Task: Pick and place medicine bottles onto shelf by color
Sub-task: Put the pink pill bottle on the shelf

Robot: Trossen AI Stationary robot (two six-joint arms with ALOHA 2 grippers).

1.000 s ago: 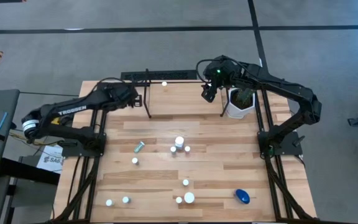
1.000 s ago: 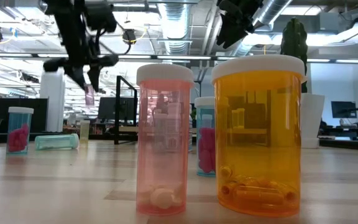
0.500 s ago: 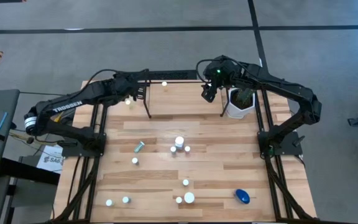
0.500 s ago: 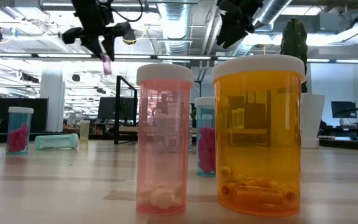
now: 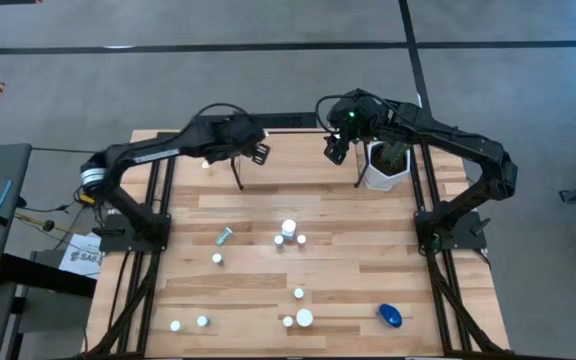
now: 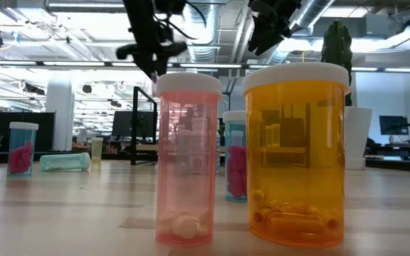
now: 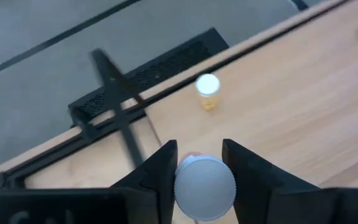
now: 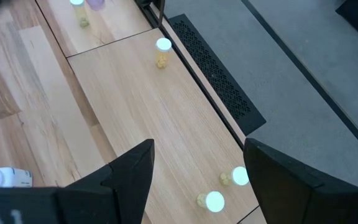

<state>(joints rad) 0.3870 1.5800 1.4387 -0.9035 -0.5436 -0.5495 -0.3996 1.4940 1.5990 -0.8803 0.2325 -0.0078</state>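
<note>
- I see my left gripper [image 7: 199,163] clamped on a white-capped bottle [image 7: 204,186], above the shelf [image 5: 268,121] at the table's back edge.
- Right gripper [image 8: 194,163] hangs wide open, empty, over the shelf.
- No writing I can read.

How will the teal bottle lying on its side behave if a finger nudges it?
The teal bottle lies on its side on the bare wood table, so it will probably roll rather than slide. It looks like a small round plastic vial, so likely light and easily knocked away. Smooth walls may slip in a loose pinch.
</note>
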